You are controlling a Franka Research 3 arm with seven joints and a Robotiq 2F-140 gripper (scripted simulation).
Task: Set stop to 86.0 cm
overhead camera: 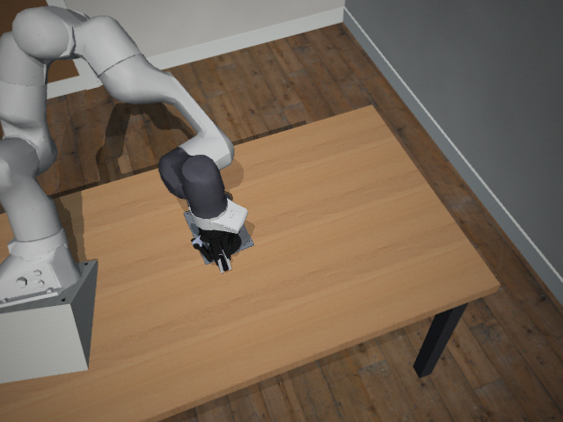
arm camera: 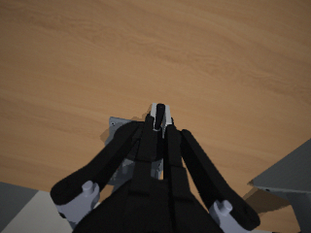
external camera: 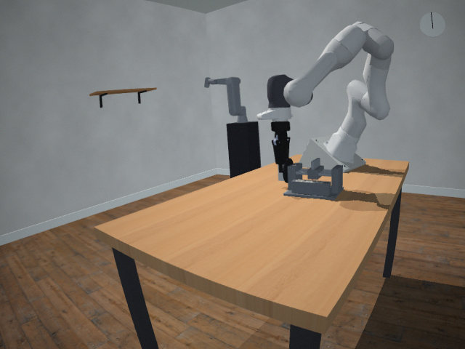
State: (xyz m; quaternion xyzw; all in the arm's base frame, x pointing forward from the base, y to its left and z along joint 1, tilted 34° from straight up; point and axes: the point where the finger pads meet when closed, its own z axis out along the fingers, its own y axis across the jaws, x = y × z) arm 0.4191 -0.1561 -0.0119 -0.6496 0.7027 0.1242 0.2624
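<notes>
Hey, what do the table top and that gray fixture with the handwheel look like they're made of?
Table top: light wood or wood veneer, matte, with long grain streaks across it.
Fixture: uniform flat gray, blocky parts, likely painted metal or plastic; the look leaves that open.
Handwheel: a dark disc at the fixture's end, material unclear, held in the gripper.
</notes>
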